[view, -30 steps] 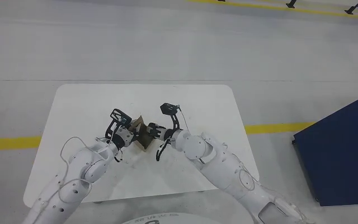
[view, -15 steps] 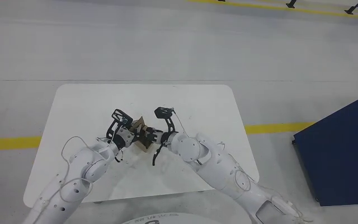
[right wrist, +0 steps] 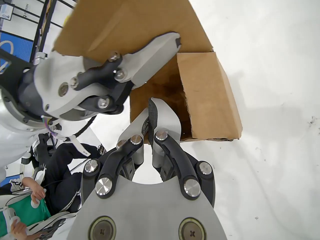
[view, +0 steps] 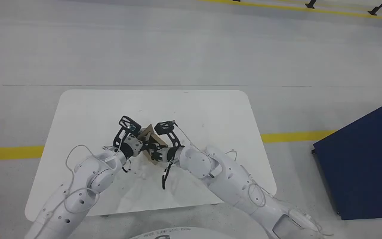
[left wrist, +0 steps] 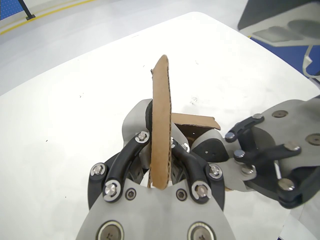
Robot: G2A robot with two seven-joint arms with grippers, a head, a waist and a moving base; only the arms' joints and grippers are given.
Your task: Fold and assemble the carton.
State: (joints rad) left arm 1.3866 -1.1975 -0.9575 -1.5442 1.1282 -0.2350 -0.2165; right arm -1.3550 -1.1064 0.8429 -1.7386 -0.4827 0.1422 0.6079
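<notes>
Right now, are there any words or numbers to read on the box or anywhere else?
carton: plain brown, no text showing.
table: no words, only tiny dark specks.
white sign in the room behind: some letters, too small and sideways to read.

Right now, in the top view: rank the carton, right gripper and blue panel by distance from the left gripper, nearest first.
1. carton: clamped in the left gripper, mid-table.
2. right gripper: just past the carton, on its other side.
3. blue panel: on the floor, well beyond the table's right end.
</notes>
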